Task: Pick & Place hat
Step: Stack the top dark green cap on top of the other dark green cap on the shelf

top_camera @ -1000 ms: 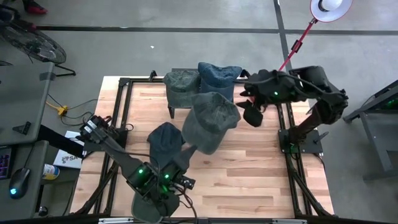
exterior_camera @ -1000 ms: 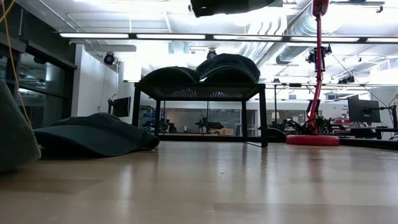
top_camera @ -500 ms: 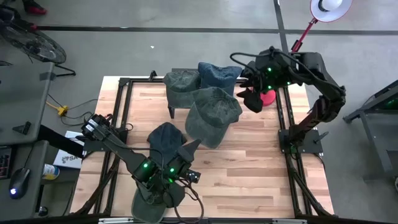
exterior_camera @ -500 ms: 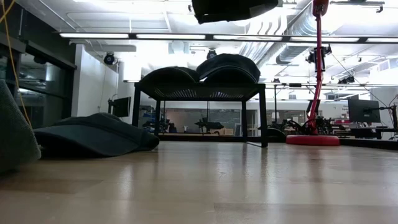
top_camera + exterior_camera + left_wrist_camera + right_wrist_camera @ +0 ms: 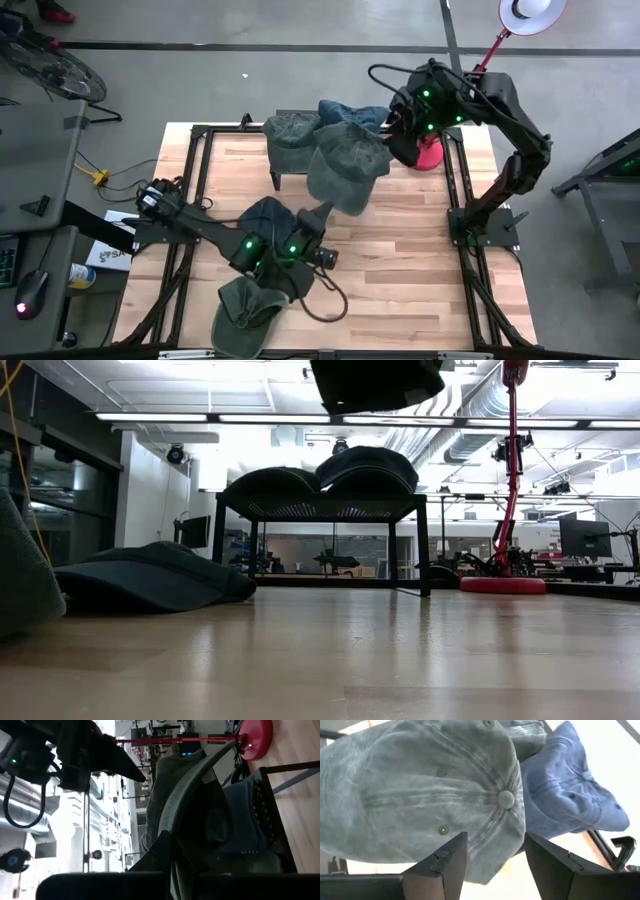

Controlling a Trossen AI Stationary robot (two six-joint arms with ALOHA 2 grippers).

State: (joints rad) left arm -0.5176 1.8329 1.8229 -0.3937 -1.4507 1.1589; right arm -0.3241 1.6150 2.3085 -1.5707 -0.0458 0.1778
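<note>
A grey-green hat (image 5: 345, 165) hangs in the air beside the black rack (image 5: 277, 178) at the far edge, and shows at the low view's top (image 5: 375, 380). My left gripper (image 5: 320, 214) is shut on it, reaching in from the near left. To the hat's far right, my right gripper (image 5: 400, 142) is open. In its wrist view the two fingers (image 5: 445, 862) stand apart before the hat's crown button (image 5: 506, 798) and touch nothing. On the rack's top rest a green hat (image 5: 288, 130) and a blue hat (image 5: 570, 795). My left gripper pinches the hat's brim (image 5: 167, 837) at its near end, between the two shut fingers. The fingers come level from the table's near-left side. The hat is lifted clear of the table, its crown (image 5: 210, 815) beyond the fingers toward the rack.
A dark blue hat (image 5: 268, 218) lies on the table under my left arm, seen low at the left (image 5: 150, 575). Another green hat (image 5: 243, 312) lies at the near edge. A red lamp base (image 5: 430, 155) and its pole stand at the far right.
My left gripper has swung toward the table's far-right, carrying the hat toward the rack, still clear of the table. My right gripper has gone toward the far edge and now stands by the hat's far-right side, still open.
</note>
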